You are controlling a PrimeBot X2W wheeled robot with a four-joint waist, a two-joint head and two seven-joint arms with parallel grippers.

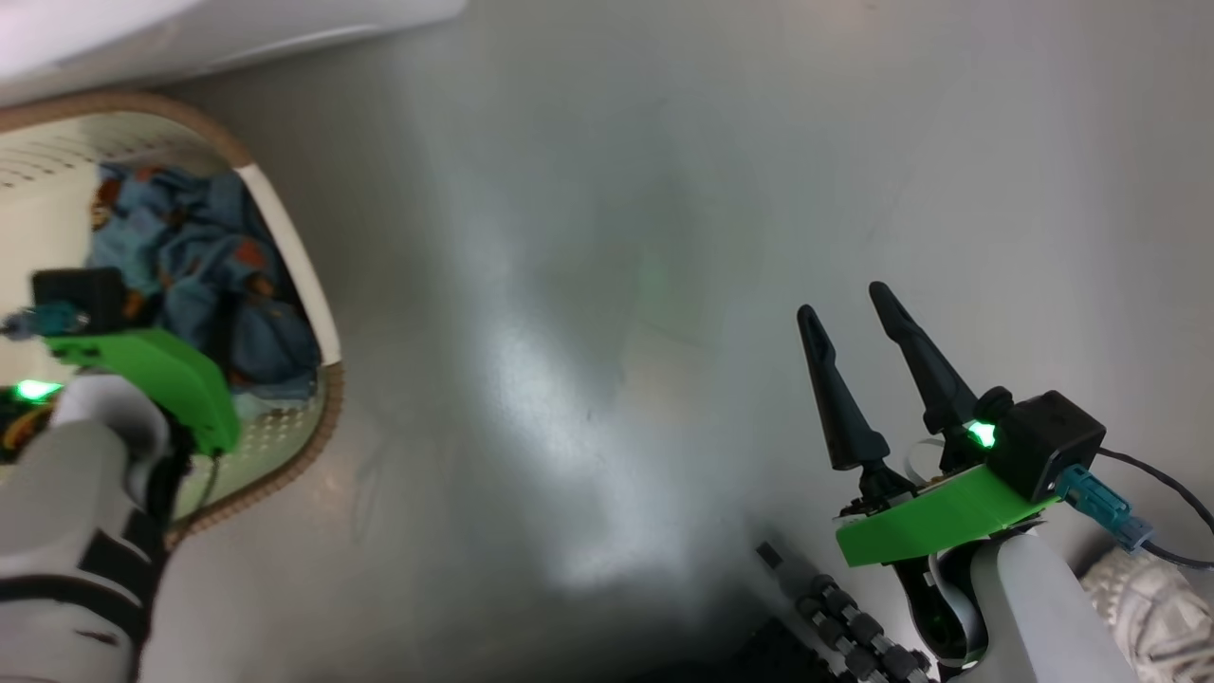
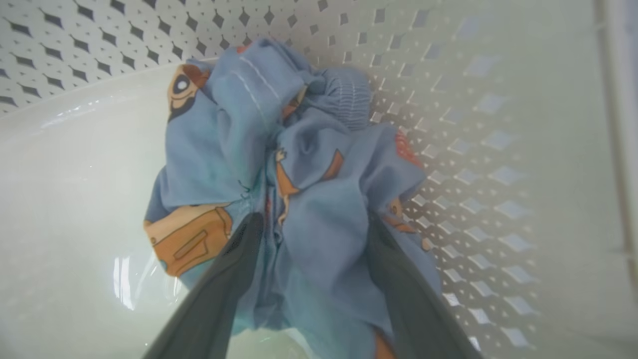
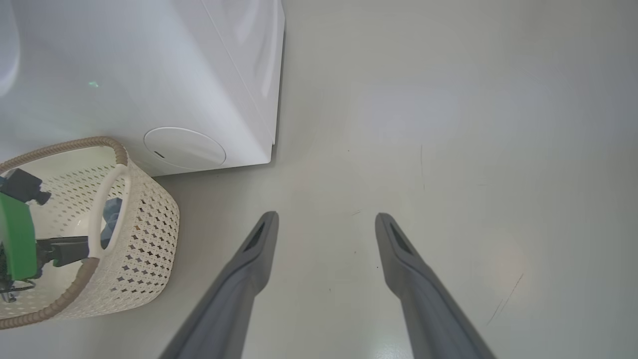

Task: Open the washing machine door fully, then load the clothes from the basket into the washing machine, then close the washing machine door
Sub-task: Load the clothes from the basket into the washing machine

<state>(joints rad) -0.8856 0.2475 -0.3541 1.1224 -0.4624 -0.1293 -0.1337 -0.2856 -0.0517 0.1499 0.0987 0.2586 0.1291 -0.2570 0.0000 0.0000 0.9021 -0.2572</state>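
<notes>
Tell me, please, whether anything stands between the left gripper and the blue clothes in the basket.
Nothing visible does: the left gripper reaches into the basket, its open fingers flanking a fold of the blue printed garment.

the floor is smooth, glossy and pale grey. a broad white glare runs slantwise across it. just above the glare lies a faint green tint; just below the glare the floor sinks into dark shadow. well right of the glare sits what looks like a pale knitted shoe. the right wrist view shows a few thin dark scratches.
</notes>
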